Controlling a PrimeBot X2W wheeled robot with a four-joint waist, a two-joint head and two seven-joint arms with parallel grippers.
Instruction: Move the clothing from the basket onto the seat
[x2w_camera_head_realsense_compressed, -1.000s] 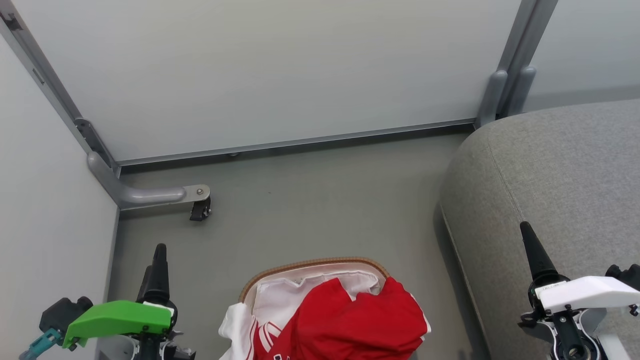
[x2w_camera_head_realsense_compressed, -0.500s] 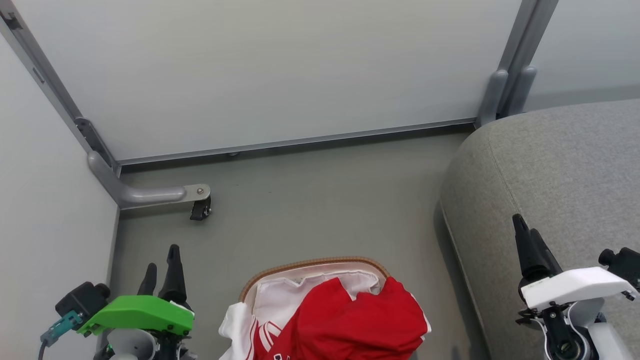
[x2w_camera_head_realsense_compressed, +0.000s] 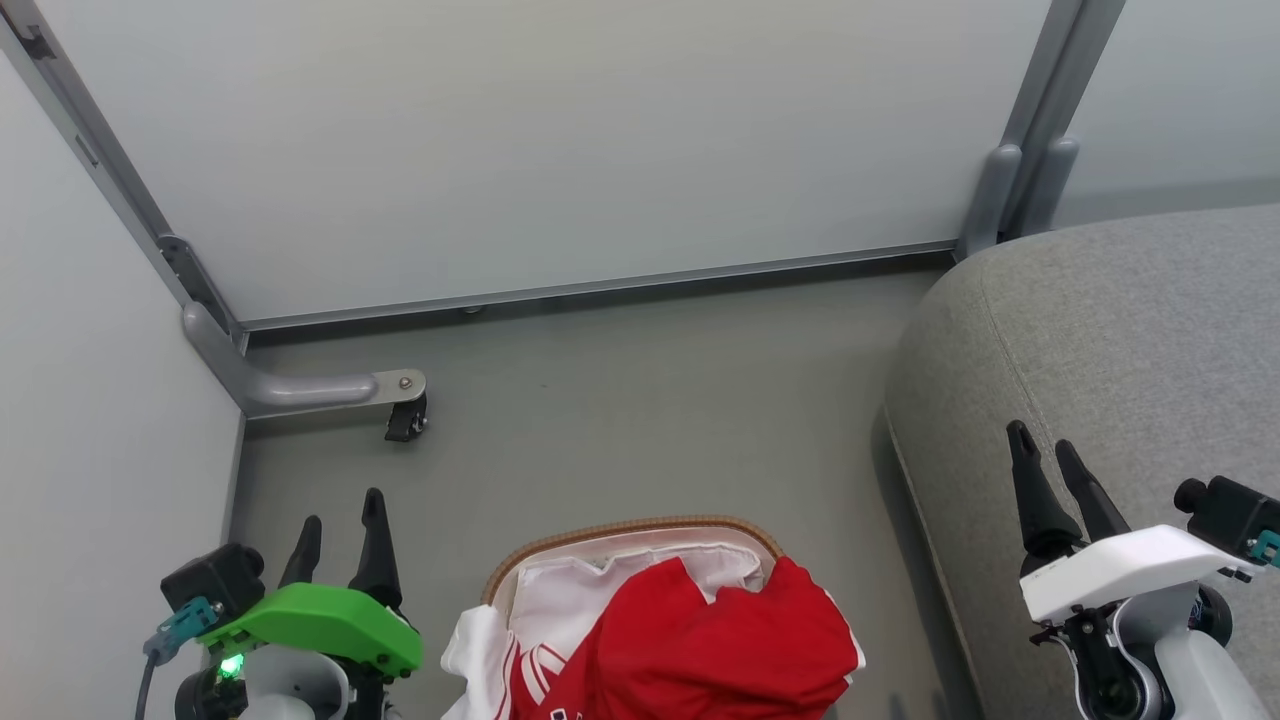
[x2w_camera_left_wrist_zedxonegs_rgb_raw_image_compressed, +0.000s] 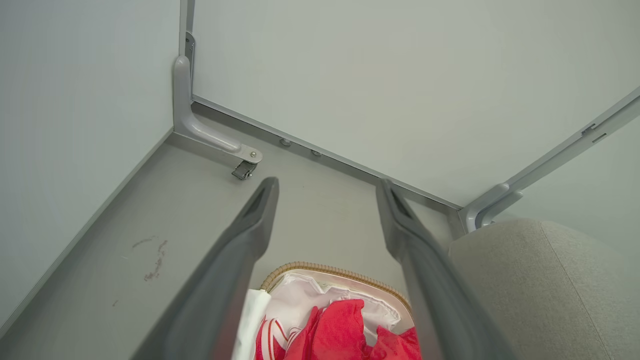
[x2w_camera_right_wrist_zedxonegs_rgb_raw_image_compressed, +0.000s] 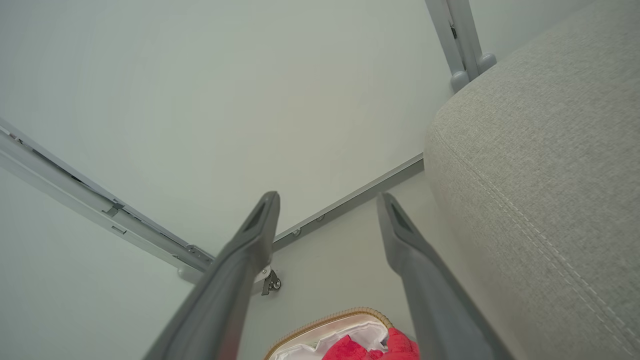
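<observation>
Red clothing (x2w_camera_head_realsense_compressed: 690, 640) with white trim is heaped in the basket (x2w_camera_head_realsense_compressed: 630, 527), a white tub with a brown woven rim at the bottom centre of the head view, spilling over its right side. A white liner cloth lies under it. The grey seat (x2w_camera_head_realsense_compressed: 1120, 340) rises at the right. My left gripper (x2w_camera_head_realsense_compressed: 342, 520) stands open over the floor left of the basket, empty. My right gripper (x2w_camera_head_realsense_compressed: 1045, 450) stands open above the seat's front edge, empty. In the left wrist view the clothing (x2w_camera_left_wrist_zedxonegs_rgb_raw_image_compressed: 345, 330) and basket (x2w_camera_left_wrist_zedxonegs_rgb_raw_image_compressed: 325, 269) lie between my fingers (x2w_camera_left_wrist_zedxonegs_rgb_raw_image_compressed: 250, 225). The right wrist view shows the seat (x2w_camera_right_wrist_zedxonegs_rgb_raw_image_compressed: 540, 165) beside the basket (x2w_camera_right_wrist_zedxonegs_rgb_raw_image_compressed: 325, 320).
White partition panels (x2w_camera_head_realsense_compressed: 560, 140) close the back and left, with grey frame posts (x2w_camera_head_realsense_compressed: 1020, 180). A grey foot with a small black caster (x2w_camera_head_realsense_compressed: 405, 420) sticks out over the floor near the left wall. Grey floor (x2w_camera_head_realsense_compressed: 650, 400) lies between basket and panels.
Both wrists have rolled, so each gripper now shows two spread fingers instead of one. The left gripper has shifted right toward the basket, the right gripper left and slightly up. The clothing has not moved.
</observation>
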